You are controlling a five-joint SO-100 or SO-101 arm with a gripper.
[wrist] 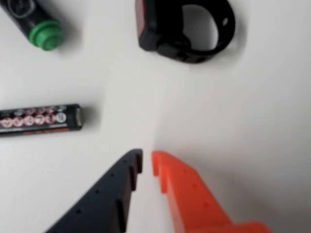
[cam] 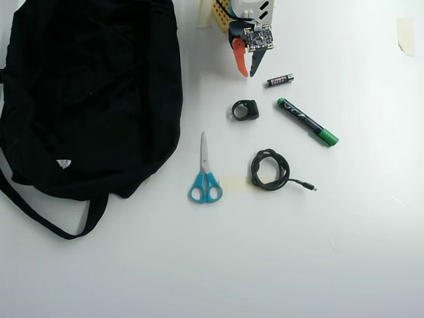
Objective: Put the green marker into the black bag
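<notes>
Lying free beside the battery (cam: pixel 279 80), well apart from the black bag (cam: pixel 93 99), the green marker (cam: pixel 307 122) looked light, stiff and slippery, best pinched mid-barrel; the gripper (cam: pixel 246 73) held nothing, jaws nearly closed.

White table (cam: pixel 371 252) carries bag (cam: pixel 86 86), marker (cam: pixel 307 122), scissors (cam: pixel 205 173), cable (cam: pixel 269 169).

Before you, a soft, matt black bag (cam: pixel 86 86) of cloth slumps on a smooth, faintly glossy white table (cam: pixel 331 252). The green marker (cam: pixel 307 122) looks like smooth plastic with a slight sheen; the gripper (wrist: pixel 146 162) shows matt, pitted plastic fingers, one orange, one dark. Your scissors (cam: pixel 205 173) pair bright metal blades with glossy blue plastic handles.
</notes>
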